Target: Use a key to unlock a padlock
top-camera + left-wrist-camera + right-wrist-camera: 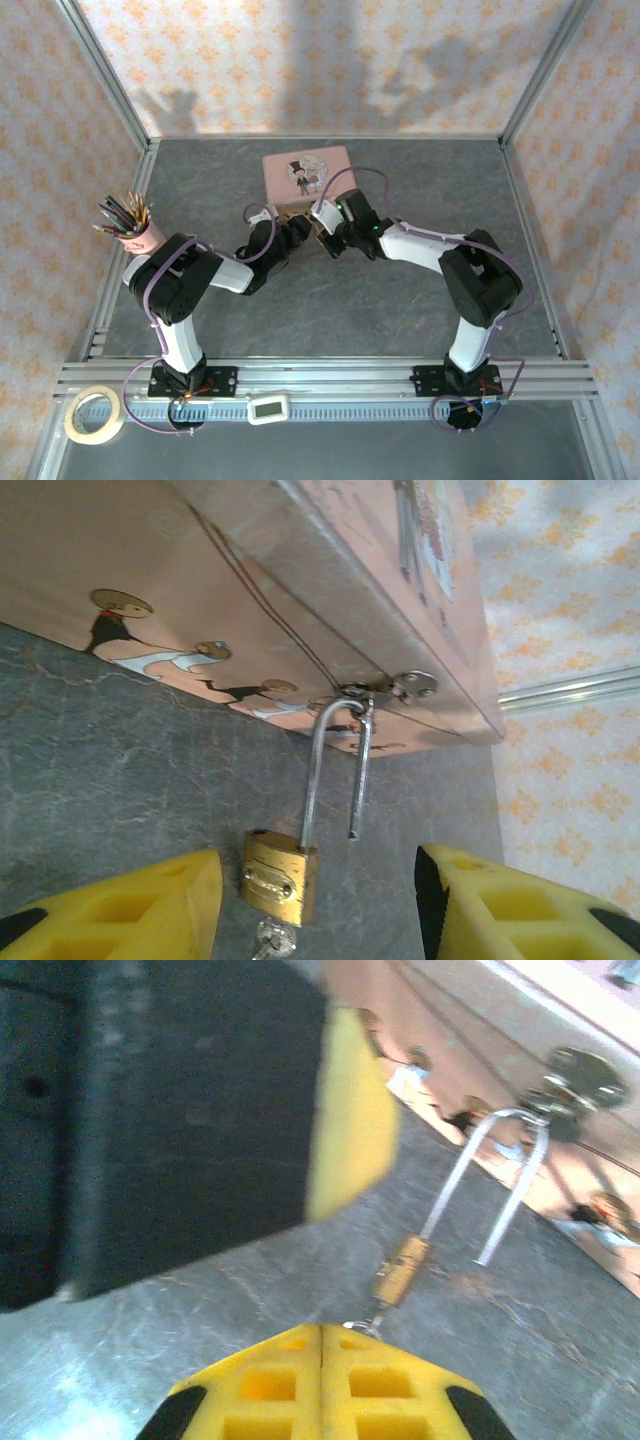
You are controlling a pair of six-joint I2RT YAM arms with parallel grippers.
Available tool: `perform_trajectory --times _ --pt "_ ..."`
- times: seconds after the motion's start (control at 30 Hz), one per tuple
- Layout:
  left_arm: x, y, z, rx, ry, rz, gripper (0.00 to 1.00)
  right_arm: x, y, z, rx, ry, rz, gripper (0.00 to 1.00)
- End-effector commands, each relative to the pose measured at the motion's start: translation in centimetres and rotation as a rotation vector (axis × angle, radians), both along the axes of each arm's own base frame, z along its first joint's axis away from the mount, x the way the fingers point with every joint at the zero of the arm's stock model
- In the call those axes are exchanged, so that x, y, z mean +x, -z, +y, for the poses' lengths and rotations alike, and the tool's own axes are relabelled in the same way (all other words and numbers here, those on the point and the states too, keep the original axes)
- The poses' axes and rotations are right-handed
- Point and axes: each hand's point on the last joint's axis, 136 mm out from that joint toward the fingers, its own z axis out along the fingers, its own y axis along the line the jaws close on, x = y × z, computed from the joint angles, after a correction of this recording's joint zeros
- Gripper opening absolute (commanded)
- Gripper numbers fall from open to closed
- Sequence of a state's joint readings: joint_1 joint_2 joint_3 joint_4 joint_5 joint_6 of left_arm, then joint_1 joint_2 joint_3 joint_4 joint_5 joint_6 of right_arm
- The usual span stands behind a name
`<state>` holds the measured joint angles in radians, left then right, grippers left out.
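The small brass padlock (279, 875) hangs by its thin silvery shackle (318, 755) from the hasp (400, 687) on the front of the pink tin (300, 590). One shackle leg is out of the body and hangs free. A silvery key (270, 942) sticks out of the padlock's underside. My left gripper (318, 890) is open, one yellow finger on each side of the padlock, touching neither side. My right gripper (322, 1328) is shut just below the padlock (401, 1270), and the key's head (362, 1327) disappears at its closed tips. Both grippers meet at the tin's front (312, 232).
The left gripper's dark body (160, 1110) and yellow finger (350, 1110) crowd the right wrist view. A pink cup of pencils (140, 235) stands at the left. A tape roll (94, 414) and a small white device (268, 408) lie by the front rail.
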<state>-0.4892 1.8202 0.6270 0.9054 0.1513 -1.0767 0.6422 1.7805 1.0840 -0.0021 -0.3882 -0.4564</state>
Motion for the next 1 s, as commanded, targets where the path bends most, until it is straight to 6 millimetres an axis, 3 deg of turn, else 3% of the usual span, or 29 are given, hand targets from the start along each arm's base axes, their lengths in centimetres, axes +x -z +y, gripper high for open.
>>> perform_trajectory --times 0.0,0.13,0.3,0.57,0.7,0.97 --pt "1.4 -0.7 -0.6 0.001 -0.016 -0.047 0.52 3.3 -2.5 -2.3 0.01 0.203 -0.065 0.09" --pt "2.4 0.2 -1.3 0.031 0.01 -0.06 0.49 5.8 -3.9 -3.7 0.051 0.329 -0.056 0.3" --pt "3.7 1.0 -1.7 0.091 0.014 -0.047 0.43 9.6 -4.8 -5.3 0.072 0.462 -0.065 0.43" --pt "4.7 3.3 -1.6 0.199 0.015 0.008 0.27 16.5 -6.5 -6.0 0.204 0.596 -0.085 0.46" --pt "4.8 4.4 -1.9 0.208 0.033 0.032 0.27 18.9 -6.7 -5.2 0.253 0.586 -0.077 0.46" --pt "5.6 5.0 -2.4 0.216 0.048 0.044 0.3 21.5 -4.0 -4.0 0.238 0.573 -0.017 0.51"
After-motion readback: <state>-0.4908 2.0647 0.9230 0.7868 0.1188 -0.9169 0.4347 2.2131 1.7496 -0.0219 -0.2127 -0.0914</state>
